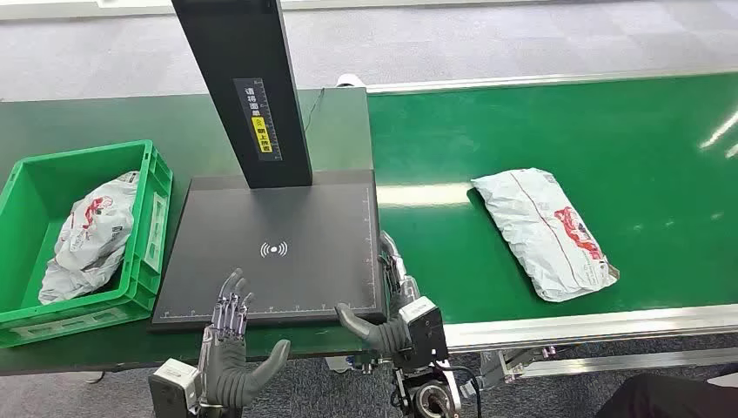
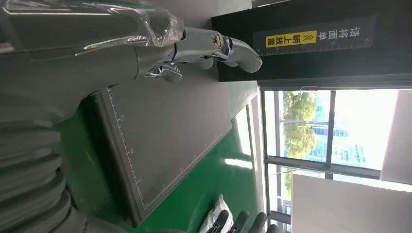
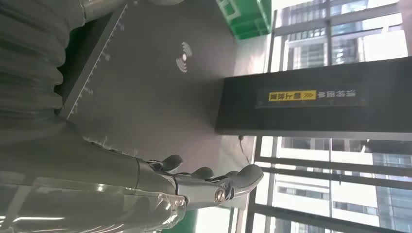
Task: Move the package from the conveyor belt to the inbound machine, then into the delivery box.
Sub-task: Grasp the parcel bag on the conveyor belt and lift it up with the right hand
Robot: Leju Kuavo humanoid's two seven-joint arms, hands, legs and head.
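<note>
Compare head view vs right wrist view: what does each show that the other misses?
Head view alone: the package lying on the green conveyor belt, the left hand open at the pad's near edge, and a bagged parcel inside the green box.

Right wrist view alone: windows with buildings outside.

Both: the right hand, open and empty, the inbound machine's black pad and its post.

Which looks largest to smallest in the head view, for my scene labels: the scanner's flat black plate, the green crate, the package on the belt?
1. Black plate.
2. Green crate.
3. Package on the belt.
Plate and crate are fairly close, since the frame's edge cuts the crate.
</note>
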